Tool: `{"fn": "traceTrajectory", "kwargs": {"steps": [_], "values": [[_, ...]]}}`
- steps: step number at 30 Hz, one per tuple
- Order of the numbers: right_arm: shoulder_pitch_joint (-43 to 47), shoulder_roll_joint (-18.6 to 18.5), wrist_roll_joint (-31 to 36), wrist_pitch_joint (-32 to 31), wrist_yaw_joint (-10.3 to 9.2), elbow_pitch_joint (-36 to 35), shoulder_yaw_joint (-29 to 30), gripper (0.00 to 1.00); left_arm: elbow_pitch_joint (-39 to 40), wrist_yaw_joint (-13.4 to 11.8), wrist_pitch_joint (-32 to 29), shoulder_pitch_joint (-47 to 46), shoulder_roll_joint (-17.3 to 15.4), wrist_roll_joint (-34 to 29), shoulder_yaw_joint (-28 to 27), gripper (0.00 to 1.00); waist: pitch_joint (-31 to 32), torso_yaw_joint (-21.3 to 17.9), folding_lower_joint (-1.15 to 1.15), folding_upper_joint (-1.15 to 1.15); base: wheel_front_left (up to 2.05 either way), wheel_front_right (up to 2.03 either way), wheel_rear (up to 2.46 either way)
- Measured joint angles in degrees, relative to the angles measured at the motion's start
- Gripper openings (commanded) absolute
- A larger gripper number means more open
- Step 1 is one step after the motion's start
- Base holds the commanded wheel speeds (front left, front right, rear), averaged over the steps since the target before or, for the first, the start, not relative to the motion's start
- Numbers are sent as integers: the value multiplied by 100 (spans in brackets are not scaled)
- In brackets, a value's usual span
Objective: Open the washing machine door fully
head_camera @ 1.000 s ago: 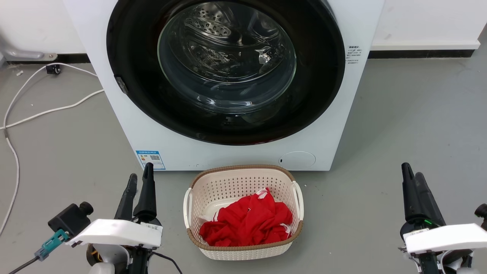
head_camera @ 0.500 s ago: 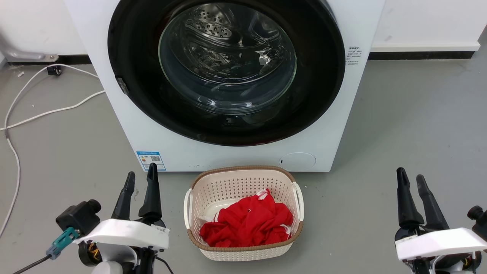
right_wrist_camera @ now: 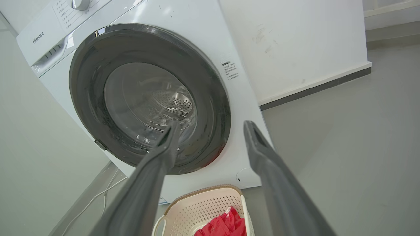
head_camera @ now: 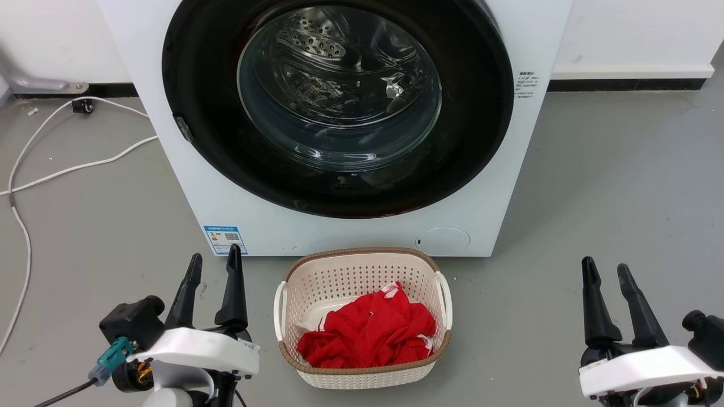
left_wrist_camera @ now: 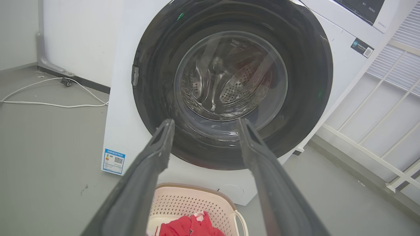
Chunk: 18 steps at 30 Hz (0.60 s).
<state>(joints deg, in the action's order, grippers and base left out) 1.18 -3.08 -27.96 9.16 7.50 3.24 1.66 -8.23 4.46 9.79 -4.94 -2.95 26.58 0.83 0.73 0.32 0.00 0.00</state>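
Note:
The washing machine door [head_camera: 339, 90] has a glossy black rim and a bulging clear glass centre, and it lies shut against the white machine [head_camera: 509, 169]. A small grey latch tab [head_camera: 182, 127] sits on the rim's left side. My left gripper [head_camera: 215, 254] hovers high over the floor, in front of the machine's lower left corner, open and holding nothing. My right gripper [head_camera: 604, 263] stands open over the floor to the right of the machine, also holding nothing. The door [left_wrist_camera: 233, 75] shows beyond the left gripper [left_wrist_camera: 206, 120], and the door [right_wrist_camera: 147, 98] beyond the right gripper [right_wrist_camera: 212, 123].
A cream perforated basket [head_camera: 362, 261] holding red cloth [head_camera: 367, 333] stands on the floor directly before the machine, between my arms. White cables [head_camera: 73, 167] trail across the grey floor at the left. A small round white flap [head_camera: 442, 239] sits low on the machine's front.
Both grippers' fingers have stayed open. Both arms have shifted slightly in the head view. The door has stayed shut.

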Motion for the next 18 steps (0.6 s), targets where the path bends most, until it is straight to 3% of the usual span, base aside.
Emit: {"fn": "traceTrajectory", "kwargs": {"steps": [18], "values": [[38,3,859,166,0,-115,-69,100,-5,-100,218,0,0,-918,100,100,2,-45,0,0,0,0,0]]}}
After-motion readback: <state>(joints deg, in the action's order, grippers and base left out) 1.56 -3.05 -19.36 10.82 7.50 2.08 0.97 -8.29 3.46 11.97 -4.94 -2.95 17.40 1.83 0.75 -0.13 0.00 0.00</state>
